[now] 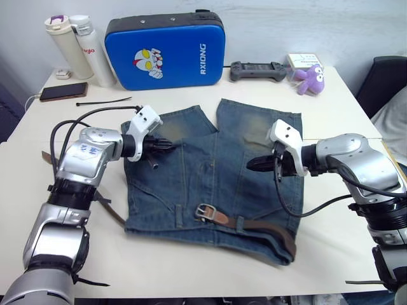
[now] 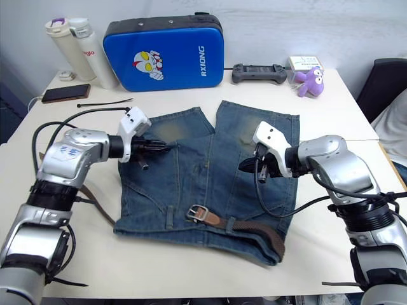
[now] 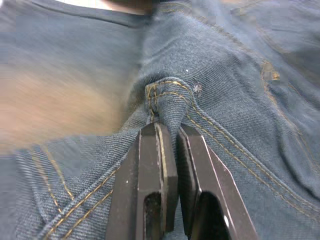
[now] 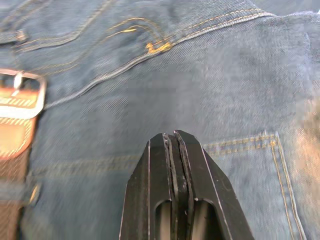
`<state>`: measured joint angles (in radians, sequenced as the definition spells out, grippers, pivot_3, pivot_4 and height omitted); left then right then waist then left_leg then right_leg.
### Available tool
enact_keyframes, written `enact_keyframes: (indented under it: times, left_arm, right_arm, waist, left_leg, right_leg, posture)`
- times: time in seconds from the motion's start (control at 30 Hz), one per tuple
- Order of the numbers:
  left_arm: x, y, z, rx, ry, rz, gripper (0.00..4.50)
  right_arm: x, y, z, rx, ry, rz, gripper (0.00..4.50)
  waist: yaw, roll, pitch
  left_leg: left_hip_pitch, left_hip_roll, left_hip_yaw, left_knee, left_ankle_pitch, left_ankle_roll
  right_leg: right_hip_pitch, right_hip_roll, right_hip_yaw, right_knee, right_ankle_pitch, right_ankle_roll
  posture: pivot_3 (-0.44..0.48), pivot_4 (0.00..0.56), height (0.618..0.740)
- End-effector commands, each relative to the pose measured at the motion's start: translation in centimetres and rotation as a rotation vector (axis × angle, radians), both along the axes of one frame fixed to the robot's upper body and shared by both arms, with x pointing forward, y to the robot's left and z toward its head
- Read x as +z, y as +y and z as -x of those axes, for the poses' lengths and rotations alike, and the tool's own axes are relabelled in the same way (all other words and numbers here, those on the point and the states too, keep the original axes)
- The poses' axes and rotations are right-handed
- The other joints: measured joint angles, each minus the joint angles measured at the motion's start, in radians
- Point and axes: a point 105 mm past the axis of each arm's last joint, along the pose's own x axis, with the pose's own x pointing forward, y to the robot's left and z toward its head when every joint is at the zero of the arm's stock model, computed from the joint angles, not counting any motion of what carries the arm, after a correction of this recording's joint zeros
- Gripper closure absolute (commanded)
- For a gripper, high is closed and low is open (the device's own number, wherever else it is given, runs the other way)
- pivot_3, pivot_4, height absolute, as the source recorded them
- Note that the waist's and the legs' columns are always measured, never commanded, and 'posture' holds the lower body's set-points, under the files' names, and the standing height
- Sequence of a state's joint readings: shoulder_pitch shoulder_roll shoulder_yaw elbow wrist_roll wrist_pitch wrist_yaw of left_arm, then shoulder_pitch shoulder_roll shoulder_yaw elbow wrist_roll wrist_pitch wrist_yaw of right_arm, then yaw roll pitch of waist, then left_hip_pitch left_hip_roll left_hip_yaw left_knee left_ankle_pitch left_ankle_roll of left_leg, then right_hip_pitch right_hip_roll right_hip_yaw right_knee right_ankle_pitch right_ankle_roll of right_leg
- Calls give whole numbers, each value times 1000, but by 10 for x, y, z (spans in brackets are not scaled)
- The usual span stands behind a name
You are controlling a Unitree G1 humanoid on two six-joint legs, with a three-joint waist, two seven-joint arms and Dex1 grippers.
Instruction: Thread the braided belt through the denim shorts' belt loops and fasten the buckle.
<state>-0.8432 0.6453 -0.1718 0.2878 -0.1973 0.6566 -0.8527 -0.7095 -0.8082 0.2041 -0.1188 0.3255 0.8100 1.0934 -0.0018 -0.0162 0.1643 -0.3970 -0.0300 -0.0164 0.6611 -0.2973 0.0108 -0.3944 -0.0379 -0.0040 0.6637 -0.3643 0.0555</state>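
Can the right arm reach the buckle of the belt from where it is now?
Probably yes. The right pincer, shut on nothing, hovers over the denim shorts. The buckle lies exposed at the waistband nearby, with only flat denim between. The left pincer pinches the shorts farther away, out of the path.

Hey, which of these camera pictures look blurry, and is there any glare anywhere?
Left wrist view: the denim shorts are smeared at the far side, sharper at the fold pinched in the left gripper. Right wrist view: the buckle and nearby denim look soft; the right gripper is crisp. Head views: even light, mild sheen on the blue case.
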Motion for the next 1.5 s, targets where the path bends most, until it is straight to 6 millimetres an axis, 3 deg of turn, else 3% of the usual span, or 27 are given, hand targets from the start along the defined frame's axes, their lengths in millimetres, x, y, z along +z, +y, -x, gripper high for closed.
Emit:
enact_keyframes:
  times: [0.03,0.2,0.3,0.43,0.63,0.7,0.73,0.77,0.87,0.97,1.07,1.13,1.17,1.23,1.3,1.33,1.37,1.5]
  left_arm:
    - [4,12,-36,89,-99,-77,4468]
    - [9,8,-55,131,-124,-41,4468]
    - [13,1,-67,204,-116,65,4468]
    - [1,-11,-70,220,-73,86,4468]
    - [-17,-14,-67,203,-30,38,4468]
    - [-16,-16,-62,164,1,61,3548]
    - [-11,-16,-61,151,-2,79,3327]
    - [-6,-15,-61,144,-9,91,2760]
    - [18,-9,-56,112,-33,129,1517]
    - [46,-4,-38,40,-55,160,191]
    - [63,-2,-14,-26,-63,187,84]
    - [66,0,6,-64,-34,190,84]
    - [64,2,15,-80,-15,172,0]
    - [57,7,30,-99,21,139,0]
    - [49,9,45,-118,59,120,0]
    - [45,9,50,-125,71,110,0]
    - [43,8,54,-132,80,106,0]
    - [40,2,58,-138,83,111,0]
  right_arm:
    - [22,-2,3,-24,-74,-34,4500]
    - [23,-10,8,-72,-79,-31,4500]
    - [23,-15,12,-108,-81,-40,4500]
    - [22,-15,16,-126,-80,-46,4500]
    - [24,-15,20,-131,-70,-57,4500]
    - [23,-15,21,-128,-60,-55,4500]
    - [23,-15,20,-129,-58,-55,4500]
    - [22,-15,20,-130,-53,-55,4500]
    - [18,-17,16,-143,-47,-40,4500]
    - [8,-25,6,-192,-40,3,4500]
    - [-4,-30,2,-190,-31,66,4500]
    - [-11,-27,12,-112,2,95,4500]
    - [-13,-27,16,-74,7,113,3987]
    - [-16,-25,24,-2,2,140,3571]
    - [-22,-21,30,70,-47,186,2819]
    - [-22,-21,28,70,-81,200,2200]
    - [-24,-22,27,71,-94,214,2007]
    - [-34,-21,24,106,-126,263,2007]
  waist:
    - [2,0,0]
    - [4,-3,2]
    - [6,-3,2]
    - [7,-4,2]
    - [6,-4,2]
    - [6,-4,2]
    - [6,-4,2]
    - [6,-4,2]
    - [2,-4,2]
    - [-2,-4,2]
    - [-3,-4,2]
    - [-1,-4,2]
    - [-1,-4,2]
    - [0,-4,3]
    - [0,-4,3]
    - [0,-4,2]
    - [0,-4,3]
    - [1,-4,3]
  left_leg:
    - [-1,0,0,1,0,0]
    - [-9,0,0,5,0,0]
    - [-10,-1,0,5,0,0]
    - [-10,-1,0,5,0,0]
    - [-11,-1,1,5,1,-1]
    - [-11,-1,1,5,1,-1]
    - [-11,-1,1,5,1,-1]
    - [-11,-1,1,5,1,-1]
    - [-11,-1,1,5,1,-1]
    - [-12,-1,2,4,1,-2]
    - [-12,-1,3,4,2,-2]
    - [-11,-1,3,4,2,-2]
    - [-12,-1,3,4,2,-2]
    - [-11,-1,3,4,2,-2]
    - [-11,-1,2,4,2,-2]
    - [-11,-1,2,4,2,-2]
    - [-11,-1,2,5,2,-2]
    - [-11,-1,2,6,2,0]
  right_leg:
    - [0,0,0,0,0,0]
    - [-7,0,-1,7,0,1]
    - [-9,0,-1,8,0,1]
    - [-9,-1,-1,10,0,1]
    - [-12,0,0,12,0,1]
    - [-12,-1,0,13,0,1]
    - [-12,-1,0,13,0,1]
    - [-12,-1,0,13,0,1]
    - [-14,-1,1,13,0,1]
    - [-15,0,2,15,0,1]
    - [-16,0,4,15,0,1]
    - [-16,0,4,15,0,1]
    - [-16,0,4,15,0,1]
    - [-15,0,4,15,0,1]
    - [-15,0,4,15,0,1]
    - [-15,0,4,15,0,1]
    - [-15,0,4,15,0,1]
    - [-14,0,4,14,0,1]
  posture:
    - [0,150,740]
    - [0,150,740]
    - [0,150,740]
    - [0,150,740]
    - [0,150,740]
    - [0,150,740]
    - [0,150,740]
    - [0,150,740]
    - [0,150,740]
    - [0,150,740]
    - [0,150,740]
    - [0,150,740]
    - [0,150,740]
    - [0,150,740]
    - [0,150,740]
    - [0,150,740]
    - [0,150,740]
    - [0,150,740]
